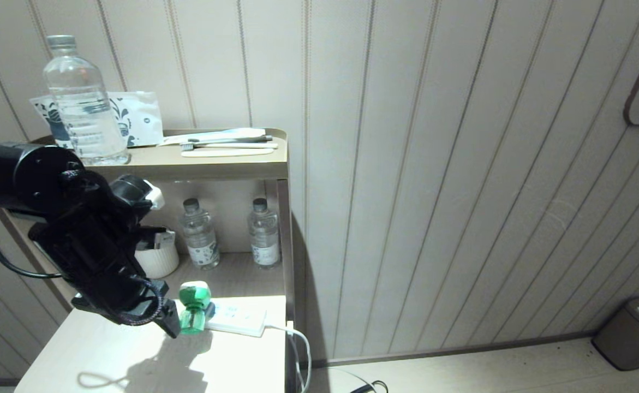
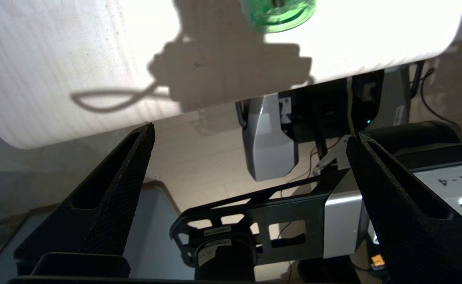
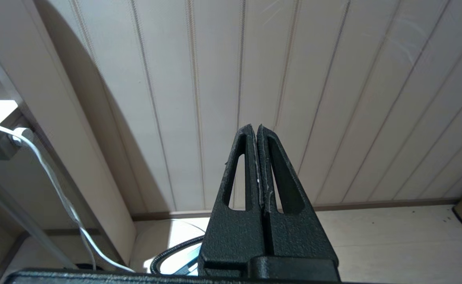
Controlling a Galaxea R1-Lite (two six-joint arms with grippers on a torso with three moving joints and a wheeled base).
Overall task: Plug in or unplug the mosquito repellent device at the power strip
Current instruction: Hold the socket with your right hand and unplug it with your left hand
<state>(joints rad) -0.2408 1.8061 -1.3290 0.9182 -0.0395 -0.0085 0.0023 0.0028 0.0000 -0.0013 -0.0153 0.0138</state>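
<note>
Pale beige grooved wall panelling [image 1: 434, 164] fills the background; a tan two-tier wooden shelf unit [image 1: 226, 169] sits at nine o'clock, a light wood-plank floor [image 1: 488, 365] at five.

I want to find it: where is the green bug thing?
Head view, lower left: the device stands on the power strip, beside the left gripper.

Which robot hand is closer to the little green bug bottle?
Left. The left gripper hangs just beside the mosquito repellent device, jaws open. The right gripper is parked away from it, facing the wall, jaws shut.
</note>
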